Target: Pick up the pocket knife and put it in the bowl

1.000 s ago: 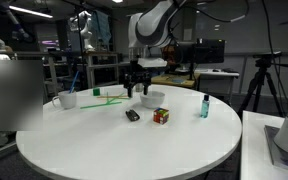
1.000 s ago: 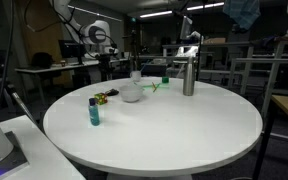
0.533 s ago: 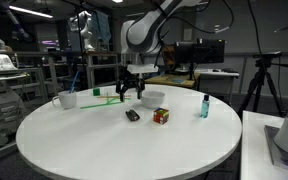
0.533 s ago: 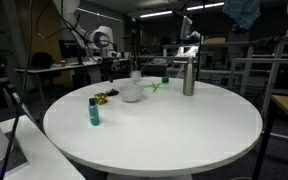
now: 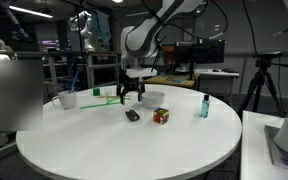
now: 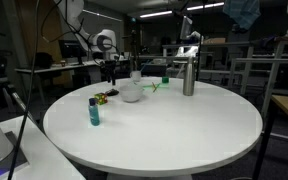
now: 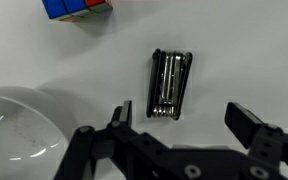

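The round white surface (image 5: 104, 150) carries everything; the white bowl (image 7: 14, 125) sits nearer its far edge in an exterior view, close by the pocket knife (image 7: 169, 84), so the carry looks short; the pincer (image 7: 182, 118) hangs above, fingers spread wide to either side of the knife's long axis, seemingly lined up to close across its narrow width; the knife lies flat, well in from every edge, dark, oblong, folded tools gleaming in stripes.

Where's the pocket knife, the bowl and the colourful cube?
pocket knife (image 7: 170, 85), wrist view, middle of its dark body.
bowl (image 7: 14, 130), wrist view, bare inside wall.
colourful cube (image 7: 64, 8), wrist view, its blue face.
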{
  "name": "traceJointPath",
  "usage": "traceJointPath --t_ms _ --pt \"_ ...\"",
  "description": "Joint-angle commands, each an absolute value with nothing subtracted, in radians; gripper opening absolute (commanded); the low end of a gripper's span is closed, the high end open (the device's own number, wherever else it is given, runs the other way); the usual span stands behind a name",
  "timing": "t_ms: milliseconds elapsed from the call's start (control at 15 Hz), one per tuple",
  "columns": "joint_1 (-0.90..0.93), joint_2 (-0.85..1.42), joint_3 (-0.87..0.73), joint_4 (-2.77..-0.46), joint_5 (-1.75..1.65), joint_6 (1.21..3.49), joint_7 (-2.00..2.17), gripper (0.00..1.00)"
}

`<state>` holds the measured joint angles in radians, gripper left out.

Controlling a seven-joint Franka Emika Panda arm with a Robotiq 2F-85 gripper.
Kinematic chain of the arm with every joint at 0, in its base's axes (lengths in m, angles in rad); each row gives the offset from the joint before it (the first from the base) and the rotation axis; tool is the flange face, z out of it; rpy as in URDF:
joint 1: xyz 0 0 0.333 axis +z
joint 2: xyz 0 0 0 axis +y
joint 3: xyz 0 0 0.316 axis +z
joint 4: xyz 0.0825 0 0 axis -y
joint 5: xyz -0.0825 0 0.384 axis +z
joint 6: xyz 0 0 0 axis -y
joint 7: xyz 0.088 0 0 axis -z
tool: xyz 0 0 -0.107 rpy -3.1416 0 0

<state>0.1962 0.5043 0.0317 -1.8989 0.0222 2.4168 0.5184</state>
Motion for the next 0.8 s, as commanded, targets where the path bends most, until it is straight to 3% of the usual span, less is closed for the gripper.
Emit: traceJointPath --t_ms 0,733 --pt "0.216 0.546 0.021 -1.854 0.042 2.376 0.538 1.0" --pt "0.208 0.553 0.021 -1.885 0.043 2.397 0.514 1.0"
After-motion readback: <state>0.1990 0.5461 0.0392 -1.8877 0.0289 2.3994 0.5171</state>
